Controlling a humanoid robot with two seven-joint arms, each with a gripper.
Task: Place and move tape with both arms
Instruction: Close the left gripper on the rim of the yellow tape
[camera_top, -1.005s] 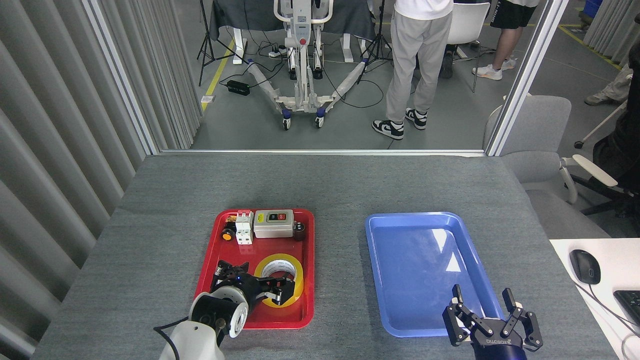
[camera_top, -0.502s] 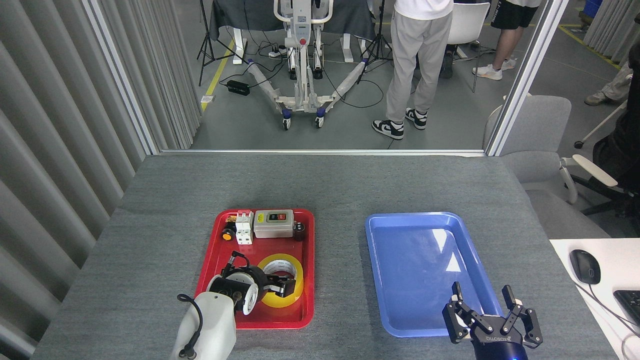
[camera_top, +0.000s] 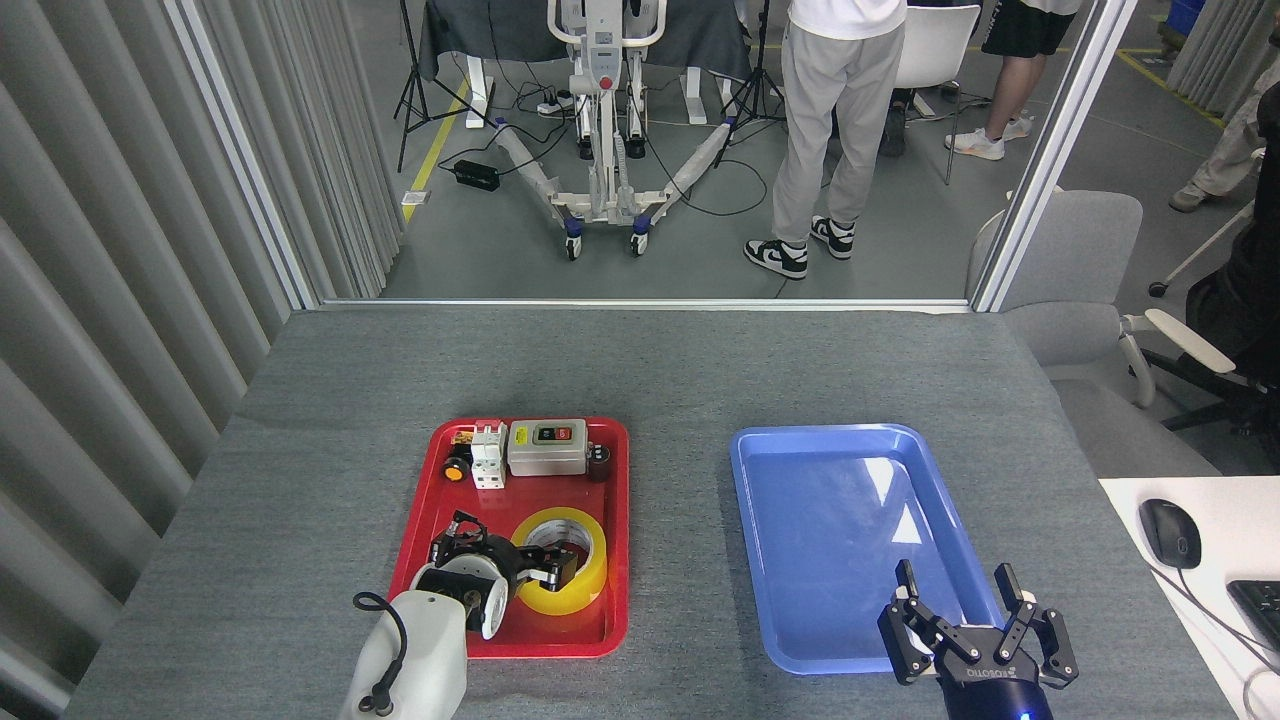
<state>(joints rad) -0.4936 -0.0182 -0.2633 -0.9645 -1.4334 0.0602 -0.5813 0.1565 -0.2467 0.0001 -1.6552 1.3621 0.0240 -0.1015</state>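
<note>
While the left tool reaches into the tape, a slip looks possible.
Head view: tape lies flat in the red tray; whether the left tool's grip is closed I cannot tell, so lifting may drag the roll. Right tool, spread apart over the blue tray, reads ROBOTIQ, upside down.

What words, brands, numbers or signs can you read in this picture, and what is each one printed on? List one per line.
"ROBOTIQ", upside down, on the right gripper.
Print on the white core of the tape: too small to read.
Label on the grey switch box in the red tray: too small to read.
Left gripper: no lettering shows.
Blue tray: no text.
</note>
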